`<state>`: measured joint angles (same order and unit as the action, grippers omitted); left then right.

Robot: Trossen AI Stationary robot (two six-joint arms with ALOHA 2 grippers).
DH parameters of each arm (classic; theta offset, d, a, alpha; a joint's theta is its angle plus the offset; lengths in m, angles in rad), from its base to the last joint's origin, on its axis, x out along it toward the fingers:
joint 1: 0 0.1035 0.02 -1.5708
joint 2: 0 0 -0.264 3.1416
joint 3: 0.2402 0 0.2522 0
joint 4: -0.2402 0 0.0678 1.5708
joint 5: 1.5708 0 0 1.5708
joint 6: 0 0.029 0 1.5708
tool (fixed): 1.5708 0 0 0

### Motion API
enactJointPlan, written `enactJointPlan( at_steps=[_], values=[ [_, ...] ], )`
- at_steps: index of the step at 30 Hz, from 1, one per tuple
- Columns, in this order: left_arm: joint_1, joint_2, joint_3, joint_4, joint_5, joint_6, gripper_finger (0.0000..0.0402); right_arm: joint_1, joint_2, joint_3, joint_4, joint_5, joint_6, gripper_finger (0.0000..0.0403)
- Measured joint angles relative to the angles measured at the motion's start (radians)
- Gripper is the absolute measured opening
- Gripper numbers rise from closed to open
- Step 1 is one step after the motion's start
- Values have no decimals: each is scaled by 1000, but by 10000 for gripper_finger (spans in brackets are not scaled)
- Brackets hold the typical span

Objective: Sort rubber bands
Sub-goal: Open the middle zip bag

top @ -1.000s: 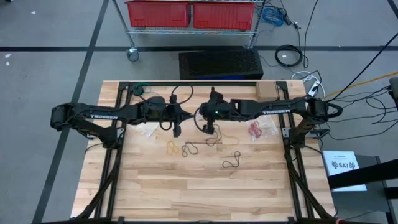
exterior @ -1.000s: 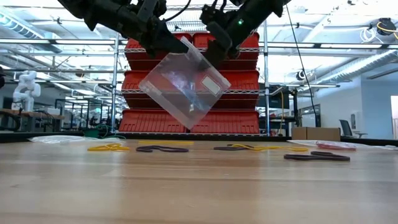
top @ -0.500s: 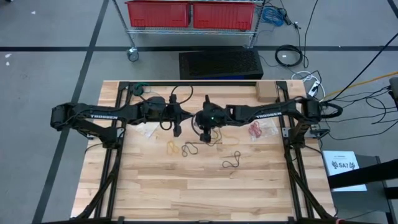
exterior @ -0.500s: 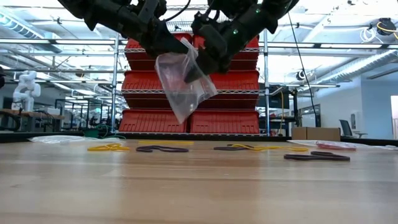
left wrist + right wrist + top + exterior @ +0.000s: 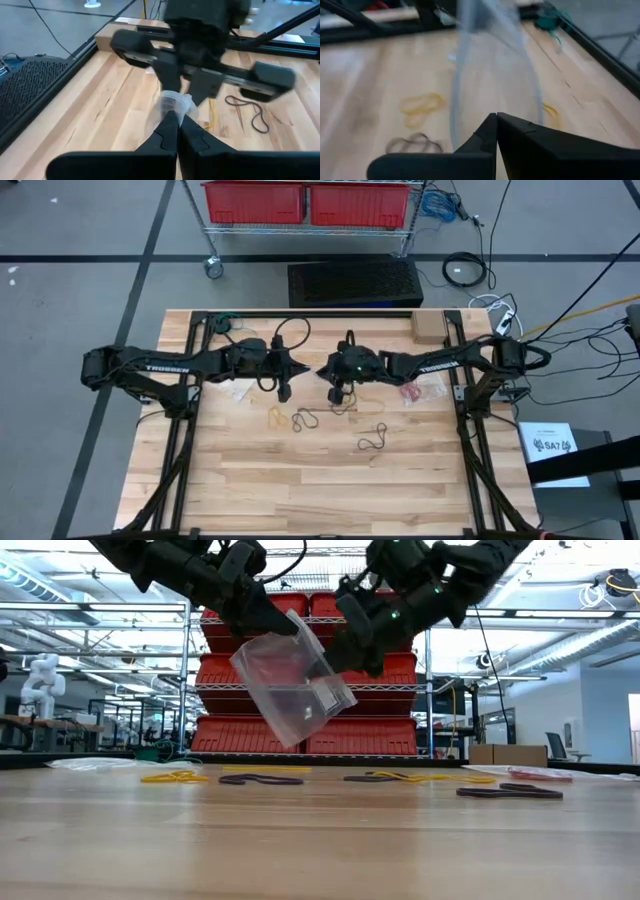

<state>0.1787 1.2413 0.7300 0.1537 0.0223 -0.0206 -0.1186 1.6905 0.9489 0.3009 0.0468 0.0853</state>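
Bare front table (image 5: 330, 490), bands (image 5: 372, 440) beyond

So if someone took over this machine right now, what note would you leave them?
Left gripper: shut on the top edge of the clear bag, held up over mid-table.
Right gripper: shut, tips in the bag's mouth, facing the left one.
Bag: hanging between both arms, clear of the table; whether anything is inside is hard to tell.
Rubber bands: loose on the wood, yellow and black ones near the middle, red ones under the right arm.
Done: bag picked up.
Left: open it and sort the bands by colour; none look sorted yet.
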Motion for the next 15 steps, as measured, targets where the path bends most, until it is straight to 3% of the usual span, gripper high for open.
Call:
enactJointPlan(
  at_steps=[7, 15],
  values=[
    [-26, 53, 0, 103, -1, -23, 0, 21, 0, -9, 86, 16, 31, 16],
    [-52, 99, 0, 177, -31, -49, 0, 13, 0, -8, 86, 38, 83, 136]
  ],
)
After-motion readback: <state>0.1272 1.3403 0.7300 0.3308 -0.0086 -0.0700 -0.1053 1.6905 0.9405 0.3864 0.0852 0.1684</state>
